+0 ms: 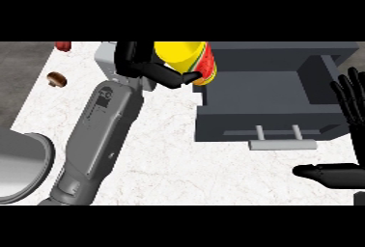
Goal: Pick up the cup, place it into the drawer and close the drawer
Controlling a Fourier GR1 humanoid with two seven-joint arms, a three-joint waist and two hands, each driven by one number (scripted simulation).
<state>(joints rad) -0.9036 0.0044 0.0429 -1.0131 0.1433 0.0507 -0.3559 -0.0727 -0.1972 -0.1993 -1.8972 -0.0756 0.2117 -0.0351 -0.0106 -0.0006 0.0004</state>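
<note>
A yellow cup [184, 55] with a red and green band at its side is held in my left hand [149, 67], whose fingers and thumb curl round it. The cup hangs at the left rim of the open dark grey drawer [267, 91], partly over its wall. The drawer's front panel carries a pale grey handle [281, 144] facing me. My right hand [345, 144] stands open at the view's right edge, fingers up, beside the drawer's right side.
A grey round part of my left arm shows at the left edge. A small brown object [57, 78] and a red one [63, 46] sit far left on the white marble counter [178, 169]. A pale grey block [107, 55] lies behind my left hand.
</note>
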